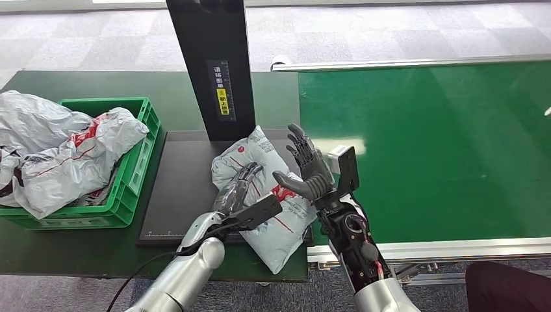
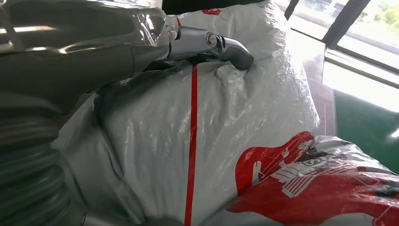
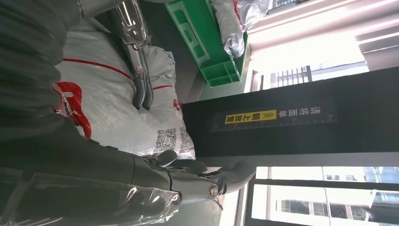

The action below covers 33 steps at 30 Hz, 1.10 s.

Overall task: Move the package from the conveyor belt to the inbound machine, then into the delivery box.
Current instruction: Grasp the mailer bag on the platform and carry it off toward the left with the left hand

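Note:
The package (image 1: 260, 153), a grey-white plastic mailer with red print, lies on the inbound machine's black platform (image 1: 182, 188) at the foot of its black post (image 1: 214, 65). My left hand (image 1: 239, 185) rests on top of the package's left half, fingers stretched along it. In the left wrist view a fingertip (image 2: 221, 44) presses into the bag (image 2: 226, 141). My right hand (image 1: 307, 170) stands upright at the package's right edge, fingers spread, holding nothing. The right wrist view shows the right hand (image 3: 141, 179), the package (image 3: 108, 89) and the left hand's fingers (image 3: 139, 75) on it.
A green crate (image 1: 133, 175) holding several grey mailer bags stands to the platform's left on the dark table. The green conveyor belt (image 1: 422, 149) runs along the right, its metal rim near my right arm. A yellow label sits on the post (image 3: 282, 117).

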{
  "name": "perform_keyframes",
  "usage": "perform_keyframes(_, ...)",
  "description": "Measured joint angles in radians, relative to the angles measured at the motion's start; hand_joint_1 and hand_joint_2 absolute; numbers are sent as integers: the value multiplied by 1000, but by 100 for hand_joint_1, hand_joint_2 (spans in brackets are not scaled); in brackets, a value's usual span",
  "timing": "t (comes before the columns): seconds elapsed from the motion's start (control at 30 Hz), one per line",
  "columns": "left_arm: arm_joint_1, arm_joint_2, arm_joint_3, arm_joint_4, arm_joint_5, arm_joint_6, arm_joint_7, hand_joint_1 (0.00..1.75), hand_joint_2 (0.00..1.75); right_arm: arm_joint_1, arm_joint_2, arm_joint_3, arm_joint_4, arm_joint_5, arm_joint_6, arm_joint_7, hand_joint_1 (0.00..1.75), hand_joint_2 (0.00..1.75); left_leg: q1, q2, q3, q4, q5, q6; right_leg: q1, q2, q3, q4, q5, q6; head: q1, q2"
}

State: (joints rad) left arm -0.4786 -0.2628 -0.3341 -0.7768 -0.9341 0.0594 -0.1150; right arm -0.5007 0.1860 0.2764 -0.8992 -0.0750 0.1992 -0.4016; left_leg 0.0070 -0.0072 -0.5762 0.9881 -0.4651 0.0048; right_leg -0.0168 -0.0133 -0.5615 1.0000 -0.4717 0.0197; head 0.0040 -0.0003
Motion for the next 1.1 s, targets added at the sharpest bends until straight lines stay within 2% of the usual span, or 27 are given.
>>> perform_keyframes(0.07,-8,-2,-1,12,-4,-9,-1,0,175,2,-1,-3,-2,-2,0,1,0,175,0,0,1,0,0,0,0,0,2,0,0,0,0,0)
perform_keyframes(0.13,-13,-4,-1,20,-4,-15,-7,14,175,5,-2,-5,-5,-4,0,1,0,175,0,0,3,0,0,0,0,0,3,0,0,0,0,0)
perform_keyframes(0.2,-13,-5,1,23,2,-17,-19,99,175,9,-2,-6,-10,-5,-2,1,0,175,0,0,4,0,0,0,0,0,4,0,0,0,0,0)
perform_keyframes(0.27,-11,-7,3,24,10,-14,-34,168,175,14,-4,-7,-17,-6,-4,1,0,175,0,0,4,0,0,0,0,0,4,0,0,0,0,0)
perform_keyframes(0.5,-10,-9,12,23,25,5,-66,175,175,35,-14,-14,-40,-7,-6,5,0,175,0,0,4,0,0,0,0,0,4,0,0,0,0,0)
perform_keyframes(0.9,-11,-9,16,18,38,29,-85,175,175,37,-19,-14,-43,-28,8,14,0,175,0,0,4,0,0,0,0,0,4,0,0,0,0,0)
perform_keyframes(1.0,-2,-9,24,11,78,84,-110,175,175,38,-20,-15,-44,-32,9,14,0,175,0,1,4,0,0,0,0,0,3,0,0,0,0,0)
perform_keyframes(1.1,22,-9,57,-17,130,220,-138,175,175,48,-25,-15,-53,-34,6,14,0,175,0,2,2,0,0,0,0,2,2,0,0,0,0,0)
